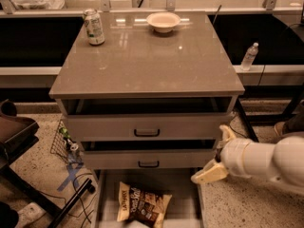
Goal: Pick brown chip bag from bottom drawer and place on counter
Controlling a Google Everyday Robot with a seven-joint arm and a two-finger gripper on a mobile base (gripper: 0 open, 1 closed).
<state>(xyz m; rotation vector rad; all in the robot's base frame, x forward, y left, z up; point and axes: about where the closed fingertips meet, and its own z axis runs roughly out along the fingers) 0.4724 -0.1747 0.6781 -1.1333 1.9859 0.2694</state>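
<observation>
The brown chip bag point(143, 204) lies flat on the floor of the pulled-out bottom drawer point(186, 198), at the lower middle of the camera view. The counter point(147, 61) is the glossy grey-brown top of the cabinet. My gripper point(219, 153) comes in from the right on a thick white arm. It hangs open and empty beside the cabinet's right front corner, above and to the right of the bag. One cream finger points up at the drawer front; the other points down-left over the bottom drawer's right edge.
A green can point(94, 26) and a white bowl point(163, 21) stand at the counter's back. The two upper drawers point(146, 127) are slightly open. A water bottle point(249, 56) stands behind on the right. A dark chair base point(19, 137) and cables lie at the left.
</observation>
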